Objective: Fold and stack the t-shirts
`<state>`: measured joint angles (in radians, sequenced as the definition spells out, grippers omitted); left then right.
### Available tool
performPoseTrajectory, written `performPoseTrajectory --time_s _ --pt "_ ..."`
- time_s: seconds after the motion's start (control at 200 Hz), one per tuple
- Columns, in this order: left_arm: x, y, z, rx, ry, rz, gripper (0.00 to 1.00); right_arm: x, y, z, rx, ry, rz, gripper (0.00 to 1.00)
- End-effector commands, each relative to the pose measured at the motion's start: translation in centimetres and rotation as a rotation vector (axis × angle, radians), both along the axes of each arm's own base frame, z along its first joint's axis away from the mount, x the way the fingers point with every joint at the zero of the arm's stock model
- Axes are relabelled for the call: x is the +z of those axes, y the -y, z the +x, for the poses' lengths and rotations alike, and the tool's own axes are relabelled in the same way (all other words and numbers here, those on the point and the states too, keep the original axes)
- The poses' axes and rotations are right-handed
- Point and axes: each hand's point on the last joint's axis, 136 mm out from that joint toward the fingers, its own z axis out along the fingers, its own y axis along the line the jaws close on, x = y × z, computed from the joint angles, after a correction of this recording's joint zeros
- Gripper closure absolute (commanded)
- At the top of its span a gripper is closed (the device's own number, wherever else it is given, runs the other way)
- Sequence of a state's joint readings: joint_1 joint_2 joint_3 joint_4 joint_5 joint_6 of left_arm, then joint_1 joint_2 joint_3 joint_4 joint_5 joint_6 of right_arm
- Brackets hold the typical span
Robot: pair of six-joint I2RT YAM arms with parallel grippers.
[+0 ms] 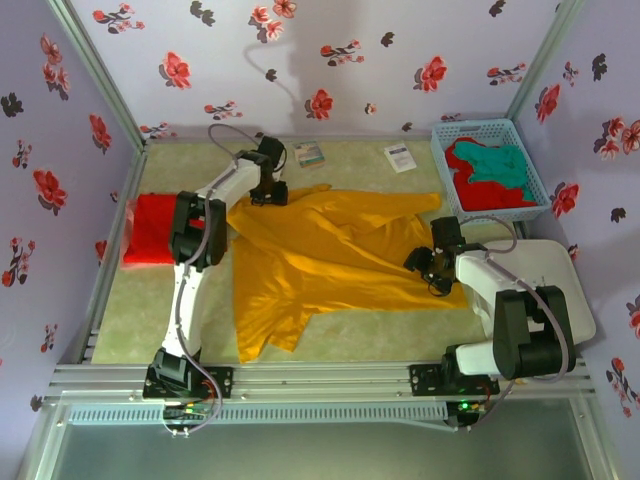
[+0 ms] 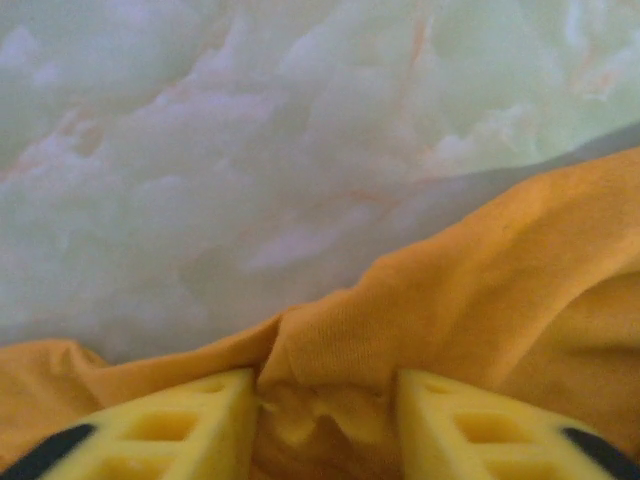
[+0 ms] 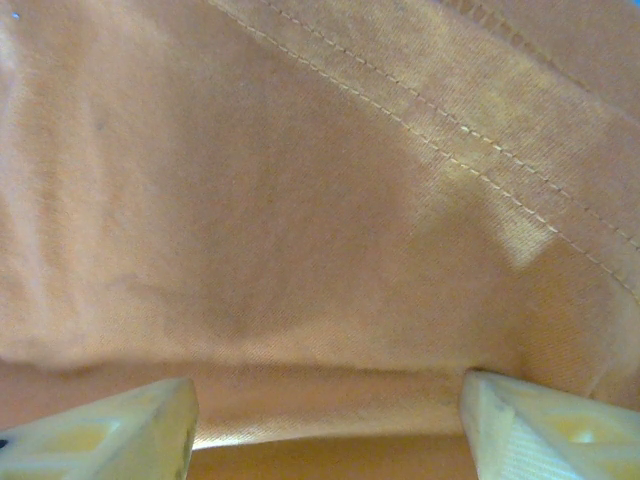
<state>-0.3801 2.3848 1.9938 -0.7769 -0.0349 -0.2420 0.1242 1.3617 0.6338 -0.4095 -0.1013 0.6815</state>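
While the mustard-yellow t-shirt (image 1: 330,260) is lying spread and rumpled on the table (image 1: 140,320), the left gripper (image 2: 325,392) is closing on a bunched fold at its far-left edge; the right gripper (image 3: 325,405) is standing released, fingers wide apart, at its right hem; a folded red t-shirt (image 1: 150,228) is lying just left of it; a teal t-shirt (image 1: 500,165) is sitting in the basket (image 1: 478,125) beyond its far-right corner.

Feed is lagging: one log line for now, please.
left gripper: closing on yellow t-shirt edge | right gripper: open above it | red t-shirt: folded, left
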Motion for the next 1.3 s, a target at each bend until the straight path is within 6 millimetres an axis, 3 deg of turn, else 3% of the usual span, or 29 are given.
performPoseTrajectory --time_s 0.0,0.115,0.19,0.28,0.435,0.52,0.615,0.72,0.895,1.02,1.295 --pt "-1.8 -0.4 -1.5 0.017 -0.060 0.031 0.76 -1.4 0.4 -1.7 0.000 -0.074 -0.014 0.29" --pt "0.1 -0.6 -0.7 0.039 0.001 0.026 1.00 -1.1 0.5 -1.5 -0.002 -0.062 -0.018 0.30" --pt "2.7 -0.8 -0.4 0.069 0.059 0.024 1.00 -0.9 0.5 -1.4 -0.005 -0.055 -0.019 0.30" --pt "6.7 -0.6 -1.0 0.072 0.118 0.013 1.00 -0.7 0.5 -1.4 -0.002 -0.052 -0.021 0.38" --pt "12.7 0.6 -4.2 0.047 0.239 -0.011 1.00 -0.7 0.7 -1.5 -0.008 -0.055 -0.029 0.38" --pt "13.4 1.5 -7.0 0.032 0.276 -0.035 1.00 -0.8 0.7 -1.5 -0.010 -0.055 -0.030 0.38" --pt "12.8 1.6 -9.8 0.021 0.283 -0.041 1.00 -0.7 0.8 -1.3 -0.010 -0.056 -0.032 0.38" --pt "12.5 0.6 -10.8 0.017 0.318 -0.027 1.00 -0.9 0.7 -1.3 -0.004 -0.063 -0.033 0.38" --pt "15.8 -0.7 -8.5 -0.016 0.389 0.038 1.00 -1.2 0.5 -1.3 0.001 -0.076 -0.023 0.38" --pt "18.7 -0.9 -5.1 -0.011 0.440 0.040 1.00 -1.1 0.8 -1.5 -0.006 -0.073 -0.037 0.38" --pt "22.1 -2.0 2.1 -0.006 0.494 0.041 1.00 -1.9 1.9 -2.6 0.000 -0.127 -0.093 0.38"
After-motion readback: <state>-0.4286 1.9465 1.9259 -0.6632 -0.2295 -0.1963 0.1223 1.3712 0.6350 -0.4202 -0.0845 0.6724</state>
